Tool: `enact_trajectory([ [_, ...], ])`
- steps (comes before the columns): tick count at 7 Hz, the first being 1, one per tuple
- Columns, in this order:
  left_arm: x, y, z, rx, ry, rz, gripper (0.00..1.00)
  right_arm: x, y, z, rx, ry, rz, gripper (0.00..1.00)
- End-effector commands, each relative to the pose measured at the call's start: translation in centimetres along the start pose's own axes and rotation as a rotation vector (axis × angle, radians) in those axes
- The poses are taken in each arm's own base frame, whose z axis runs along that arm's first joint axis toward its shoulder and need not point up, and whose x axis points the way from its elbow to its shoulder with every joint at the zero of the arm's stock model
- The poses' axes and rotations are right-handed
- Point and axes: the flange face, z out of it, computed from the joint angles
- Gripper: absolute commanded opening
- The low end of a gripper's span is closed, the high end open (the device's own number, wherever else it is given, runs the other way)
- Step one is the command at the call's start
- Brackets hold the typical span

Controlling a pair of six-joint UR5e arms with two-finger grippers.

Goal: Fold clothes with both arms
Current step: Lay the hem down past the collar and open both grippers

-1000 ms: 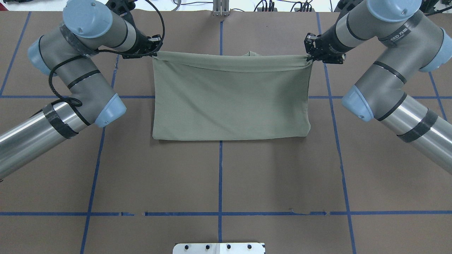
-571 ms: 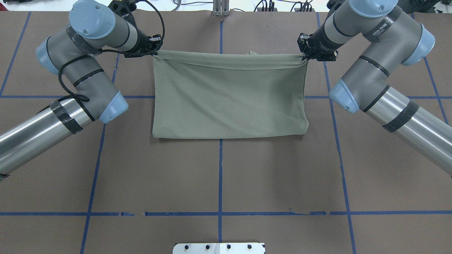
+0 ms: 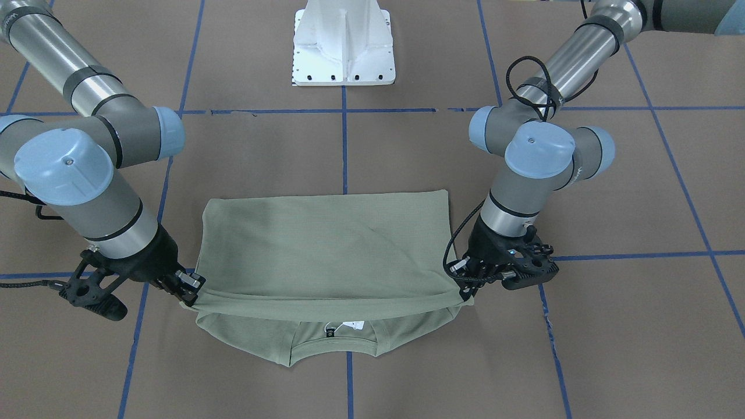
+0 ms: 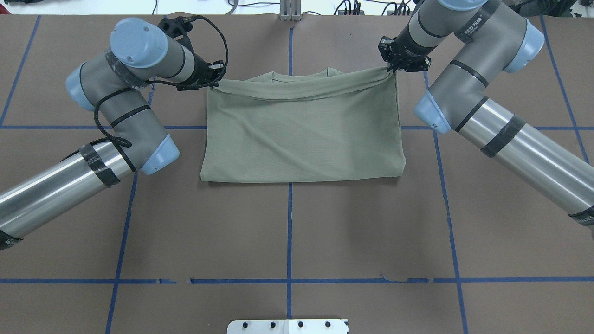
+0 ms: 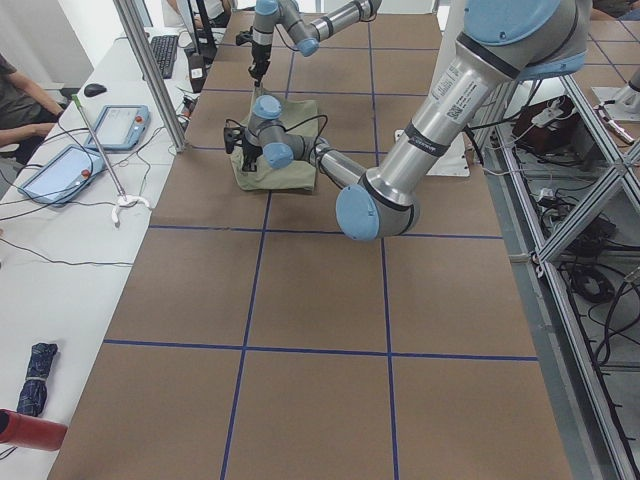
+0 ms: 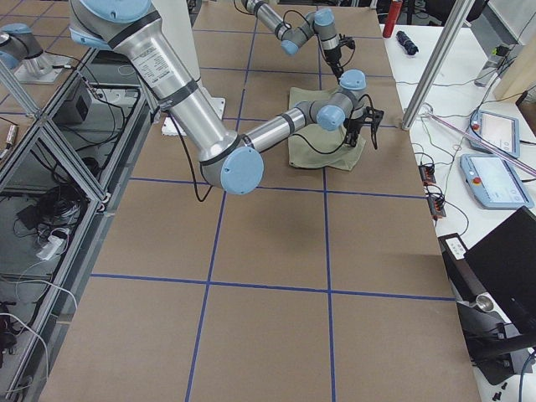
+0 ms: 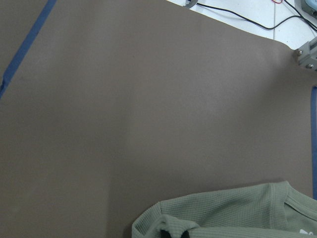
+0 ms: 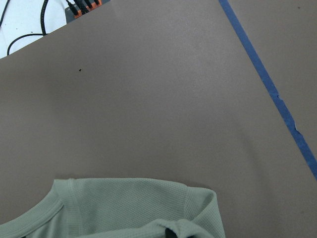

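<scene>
**Item 1. Olive-green shirt** (image 4: 301, 134). It lies on the brown table (image 4: 287, 241) and is doubled over on itself. It spans the whole gap between the two grippers. The folded edge rests flat on the robot's side of both grippers. The upper layer's free edge is raised off the table and sags slightly midway between them. Below and just beyond that raised edge the collar shows, with the black neck label (image 3: 330, 333) and the white hang tag (image 3: 351, 325) beside it.

**Item 2. Left gripper** (image 4: 214, 82). Its fingers are pinched closed on one corner of the upper layer, and the cloth bunches at the tips.

**Item 3. Right gripper** (image 4: 391, 69). It is likewise clamped tight on the opposite corner. It sits somewhat farther from the robot than the left gripper, so the held edge slants.

**Item 4. Blue tape lines** (image 4: 289, 232). They form a grid on the table and pass beneath the shirt and beside each gripper.

**Item 5. White pedestal** (image 3: 343, 46). It stands well behind both grippers, at the robot's base.
</scene>
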Motion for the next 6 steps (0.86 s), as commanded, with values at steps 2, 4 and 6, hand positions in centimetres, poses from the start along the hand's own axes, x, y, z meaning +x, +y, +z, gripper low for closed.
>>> enact_trajectory([
  [2, 0.14, -0.01, -0.02, 0.002, 0.002, -0.005, 0.00, -0.23, -0.55, 1.23, -0.006, 0.023, -0.004, 0.00],
  [4, 0.18, 0.07, 0.11, 0.000, 0.000, -0.001, 0.72, -0.46, -0.37, 1.30, -0.008, 0.023, -0.011, 0.99],
  [6, 0.45, -0.38, -0.19, 0.005, 0.000, -0.006, 1.00, 0.06, -0.49, 1.41, -0.017, 0.025, -0.087, 1.00],
])
